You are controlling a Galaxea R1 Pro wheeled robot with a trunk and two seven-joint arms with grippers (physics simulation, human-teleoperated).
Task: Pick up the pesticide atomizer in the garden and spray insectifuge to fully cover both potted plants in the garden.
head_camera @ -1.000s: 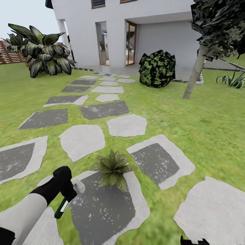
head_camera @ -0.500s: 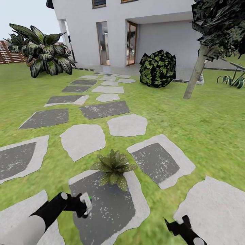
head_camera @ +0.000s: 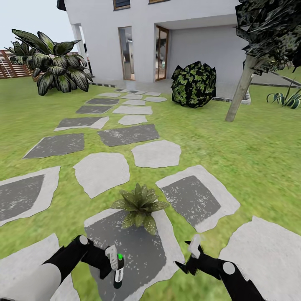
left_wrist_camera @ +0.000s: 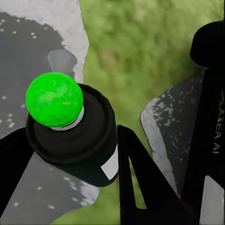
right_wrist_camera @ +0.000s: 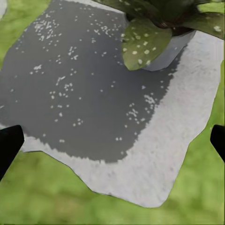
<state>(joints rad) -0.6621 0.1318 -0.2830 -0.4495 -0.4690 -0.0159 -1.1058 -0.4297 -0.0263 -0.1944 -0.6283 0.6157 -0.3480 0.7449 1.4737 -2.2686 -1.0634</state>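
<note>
Gripping the atomizer [left_wrist_camera: 75,136] between its two black fingers [left_wrist_camera: 140,178], your left gripper [head_camera: 109,261] holds the bottle low in front of you, above the near end of a grey stone [head_camera: 138,255]. In the left wrist view the fingers sit on either side of the dark bottle body, one at each flank, touching it. In the head view the bottle hangs tilted from the gripper, its lower end pointing down toward the stone.

Your right gripper [head_camera: 190,257] floats over the grass just beside the same stone, fingers spread wide and holding nothing; in the right wrist view the tips sit at the far edges with the stone between them.

The pickup looks done, so the step in hand is probably spraying. One plant [head_camera: 139,205] stands just ahead of both grippers, at the far end of the stone. The next move likely calls for turning the nozzle toward its leaves. I cannot tell which way the nozzle faces now.

The atomizer is a slim, dark cylinder with a bright green round cap [left_wrist_camera: 54,99] on a pale collar, and a white label patch on its side. The plant is a low rosette of pointed, pale-speckled green leaves in a pale pot [right_wrist_camera: 164,54].
</note>
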